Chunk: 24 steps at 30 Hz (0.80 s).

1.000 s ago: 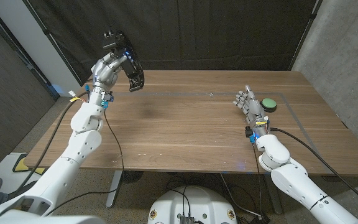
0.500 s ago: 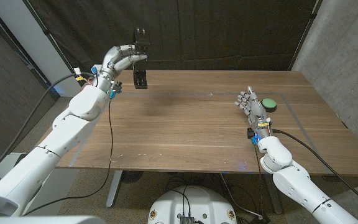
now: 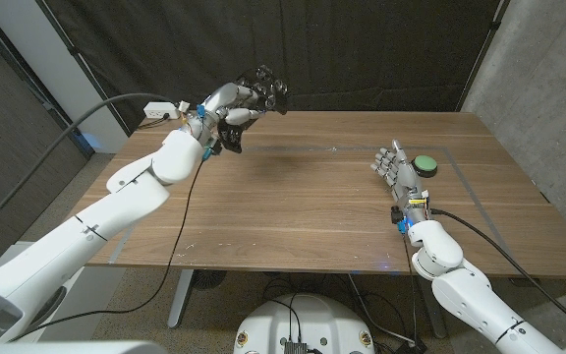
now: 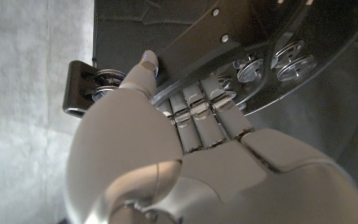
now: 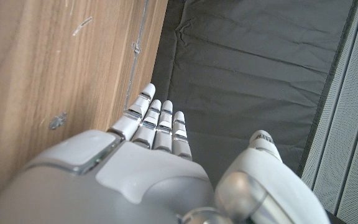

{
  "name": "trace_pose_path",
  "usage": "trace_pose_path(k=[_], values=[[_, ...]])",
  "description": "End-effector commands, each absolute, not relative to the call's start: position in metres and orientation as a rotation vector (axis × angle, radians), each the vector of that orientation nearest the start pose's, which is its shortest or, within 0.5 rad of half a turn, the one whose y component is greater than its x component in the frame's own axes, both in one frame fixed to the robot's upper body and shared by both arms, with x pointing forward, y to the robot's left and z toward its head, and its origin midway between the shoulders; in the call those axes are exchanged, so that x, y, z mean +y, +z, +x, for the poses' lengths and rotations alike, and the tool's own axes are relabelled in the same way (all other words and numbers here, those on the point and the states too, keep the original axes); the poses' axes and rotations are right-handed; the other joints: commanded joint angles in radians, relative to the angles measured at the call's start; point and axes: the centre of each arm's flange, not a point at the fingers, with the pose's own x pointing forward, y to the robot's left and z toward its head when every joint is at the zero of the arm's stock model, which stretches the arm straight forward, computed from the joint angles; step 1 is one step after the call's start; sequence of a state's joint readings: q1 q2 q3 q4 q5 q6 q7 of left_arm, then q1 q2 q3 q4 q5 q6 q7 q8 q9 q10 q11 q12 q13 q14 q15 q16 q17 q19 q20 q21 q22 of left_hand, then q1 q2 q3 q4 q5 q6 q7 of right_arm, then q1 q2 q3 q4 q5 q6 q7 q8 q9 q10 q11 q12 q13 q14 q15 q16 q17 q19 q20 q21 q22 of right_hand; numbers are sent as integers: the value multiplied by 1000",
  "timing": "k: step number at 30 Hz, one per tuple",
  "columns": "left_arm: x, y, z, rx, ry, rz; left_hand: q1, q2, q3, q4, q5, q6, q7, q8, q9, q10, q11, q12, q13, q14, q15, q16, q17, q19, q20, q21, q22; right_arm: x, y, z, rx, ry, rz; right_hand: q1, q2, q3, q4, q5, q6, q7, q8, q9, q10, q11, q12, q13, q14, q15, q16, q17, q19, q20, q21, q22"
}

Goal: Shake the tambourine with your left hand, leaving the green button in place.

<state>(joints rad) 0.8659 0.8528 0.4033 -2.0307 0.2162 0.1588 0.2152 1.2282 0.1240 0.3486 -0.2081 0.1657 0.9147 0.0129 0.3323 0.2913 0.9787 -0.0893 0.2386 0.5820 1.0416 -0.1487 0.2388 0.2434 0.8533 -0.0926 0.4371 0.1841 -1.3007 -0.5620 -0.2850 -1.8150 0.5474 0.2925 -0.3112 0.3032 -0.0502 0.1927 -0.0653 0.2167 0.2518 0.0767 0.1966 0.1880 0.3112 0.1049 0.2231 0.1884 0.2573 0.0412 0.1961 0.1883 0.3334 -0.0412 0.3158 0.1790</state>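
1. Above the far left part of the desk (image 3: 293, 206), the left hand (image 3: 232, 106) holds the tambourine (image 3: 254, 98) raised in the air, well clear of the wood.
2. From the left wrist view, the fingers (image 4: 194, 115) wrap over the black rim of the tambourine (image 4: 272, 68), with the thumb pressed along its outer face beside the metal jingles.
3. At the right side, the right hand (image 3: 397, 169) hovers above the desk with fingers spread and holds nothing; the green button (image 3: 424, 164) sits lower down on the desk.
4. Risk, as I judge it: a hard swing could loosen the rim from the fingers and send the tambourine flying, since the hold covers only one short stretch of the frame.
5. Another risk: lowering the right hand to the desk could nudge the green button out of place.
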Motion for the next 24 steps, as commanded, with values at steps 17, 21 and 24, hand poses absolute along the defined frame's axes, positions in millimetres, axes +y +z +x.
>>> trace_pose_path(k=[17, 21, 24], values=[[331, 69, 556, -924, -334, -83, -27, 20, 145, 125, 6, 17, 10, 4, 3, 56, -36, -3, 7, 44, -38, 11, 6, 10, 1, 16, 3, -250, -103, 534, -601, 72, 121, 5, 10, -2, -1, -6, 13, 5, 4, 6, 13, 4, 0, 4, 12, -1, 0, 2, 17, -14, -3, 5], [346, 52, 568, -913, -404, -303, -27, 19, 146, 124, 6, 15, 11, 4, 5, 57, -36, -5, 5, 45, -41, 11, 6, 11, 0, 17, 3, -249, -101, 533, -601, 70, 116, 5, 10, -3, -1, -6, 13, 5, 4, 6, 13, 2, 0, 4, 12, -1, 0, 2, 18, -13, -4, 5], [354, 39, 575, -911, -433, -448, -28, 19, 147, 124, 6, 16, 10, 4, 5, 57, -38, -6, 5, 46, -41, 11, 6, 11, -1, 18, 3, -249, -100, 533, -601, 67, 116, 5, 10, -3, -1, -6, 13, 5, 4, 6, 12, 3, 0, 4, 12, -1, 0, 2, 19, -13, -4, 5]])
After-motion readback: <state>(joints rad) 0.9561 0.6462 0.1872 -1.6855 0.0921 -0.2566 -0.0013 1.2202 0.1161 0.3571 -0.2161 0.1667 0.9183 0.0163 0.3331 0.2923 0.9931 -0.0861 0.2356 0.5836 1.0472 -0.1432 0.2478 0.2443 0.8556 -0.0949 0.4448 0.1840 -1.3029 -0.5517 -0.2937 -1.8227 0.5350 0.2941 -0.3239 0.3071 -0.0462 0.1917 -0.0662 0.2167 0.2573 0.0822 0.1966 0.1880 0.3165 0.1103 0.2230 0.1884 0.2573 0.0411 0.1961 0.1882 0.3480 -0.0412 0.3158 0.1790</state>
